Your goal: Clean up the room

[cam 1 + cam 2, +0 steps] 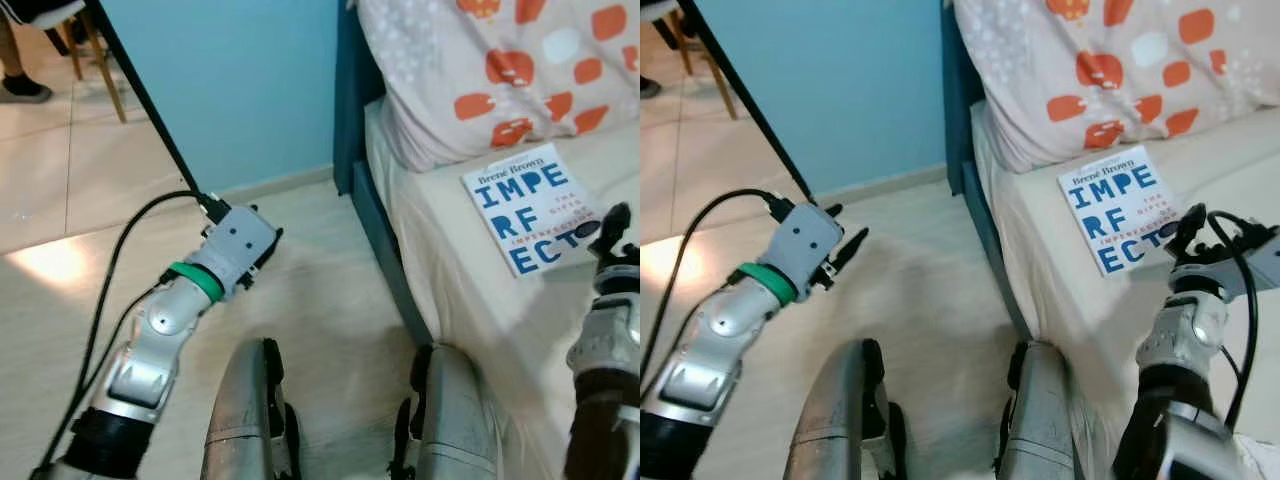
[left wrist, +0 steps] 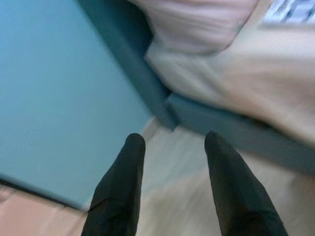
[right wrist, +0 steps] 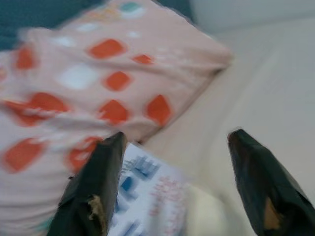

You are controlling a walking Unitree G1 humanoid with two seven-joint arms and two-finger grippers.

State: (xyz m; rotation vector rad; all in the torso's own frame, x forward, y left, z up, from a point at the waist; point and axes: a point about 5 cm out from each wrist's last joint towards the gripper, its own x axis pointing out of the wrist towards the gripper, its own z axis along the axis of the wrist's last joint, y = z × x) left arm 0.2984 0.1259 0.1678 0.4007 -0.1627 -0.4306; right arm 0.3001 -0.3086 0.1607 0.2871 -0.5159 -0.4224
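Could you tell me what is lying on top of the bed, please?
On the bed lie a white book with blue lettering and, behind it, a pillow with orange patches. The right gripper covers the book's near corner.

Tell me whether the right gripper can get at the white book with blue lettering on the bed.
Probably yes: the open right gripper hovers at the white book with blue lettering, which lies flat on the cream bed, nothing between them.

book point(image 1: 1118, 206) cover: "Brené Brown", large blue letters "IMPE", "RF", "ECT"
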